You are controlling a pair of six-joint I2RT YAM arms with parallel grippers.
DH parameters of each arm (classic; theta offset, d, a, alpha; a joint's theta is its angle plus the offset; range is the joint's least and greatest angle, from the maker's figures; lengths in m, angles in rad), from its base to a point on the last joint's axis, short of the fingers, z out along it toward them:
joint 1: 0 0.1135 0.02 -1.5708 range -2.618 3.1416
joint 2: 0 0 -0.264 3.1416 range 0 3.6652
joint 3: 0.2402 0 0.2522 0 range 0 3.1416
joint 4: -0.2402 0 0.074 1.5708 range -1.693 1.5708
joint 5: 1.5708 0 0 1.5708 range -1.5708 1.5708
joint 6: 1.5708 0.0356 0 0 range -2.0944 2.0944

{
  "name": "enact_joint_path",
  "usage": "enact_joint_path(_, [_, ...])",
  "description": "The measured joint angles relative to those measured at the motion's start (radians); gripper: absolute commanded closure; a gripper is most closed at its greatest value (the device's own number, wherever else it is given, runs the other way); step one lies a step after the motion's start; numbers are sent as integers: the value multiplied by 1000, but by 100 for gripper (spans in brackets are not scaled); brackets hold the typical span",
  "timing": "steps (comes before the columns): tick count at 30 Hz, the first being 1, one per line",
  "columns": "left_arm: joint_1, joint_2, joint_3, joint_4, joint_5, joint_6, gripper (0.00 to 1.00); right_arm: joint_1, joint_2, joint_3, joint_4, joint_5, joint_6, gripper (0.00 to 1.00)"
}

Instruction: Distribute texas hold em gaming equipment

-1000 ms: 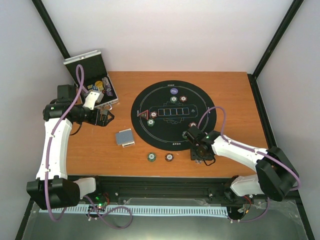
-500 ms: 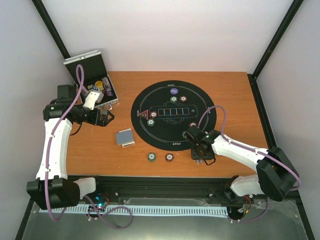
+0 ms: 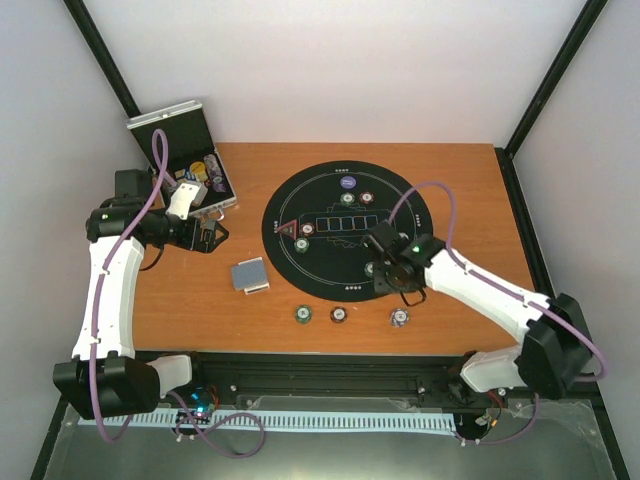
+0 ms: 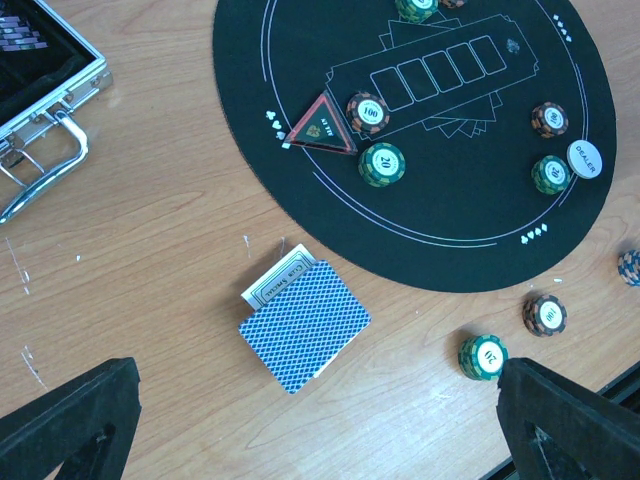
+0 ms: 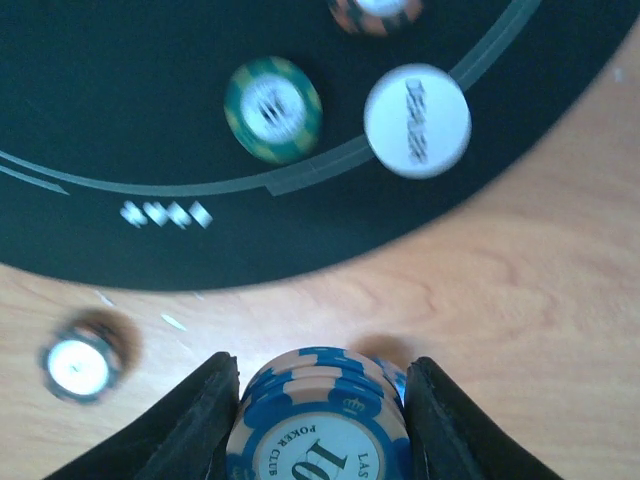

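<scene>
Right wrist view: right hand (image 5: 318,378) pinches blue chip stack (image 5: 320,440) over bare tabletop (image 5: 540,300), just off the near edge of mat (image 5: 120,100), dealer button (image 5: 417,120) straight ahead; left hand (image 4: 320,420) spread wide above card deck (image 4: 305,325); open case (image 3: 168,122) far left holds spare chips (image 3: 207,168)

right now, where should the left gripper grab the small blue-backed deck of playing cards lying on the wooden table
Probably from straight above, pinching the blue-backed card deck across its two long edges. It lies flat on the wooden table, diagonal in the wrist view, so the open left gripper would need rotating.
</scene>
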Motion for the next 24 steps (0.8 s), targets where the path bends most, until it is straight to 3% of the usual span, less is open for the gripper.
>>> enact_joint_path(16, [0,0,0,-2,-1,0,0,5,769,828,19,-27,-185,73])
enact_joint_path(24, [0,0,0,-1,-1,0,0,-4,1057,1159,-40,-63,-238,74])
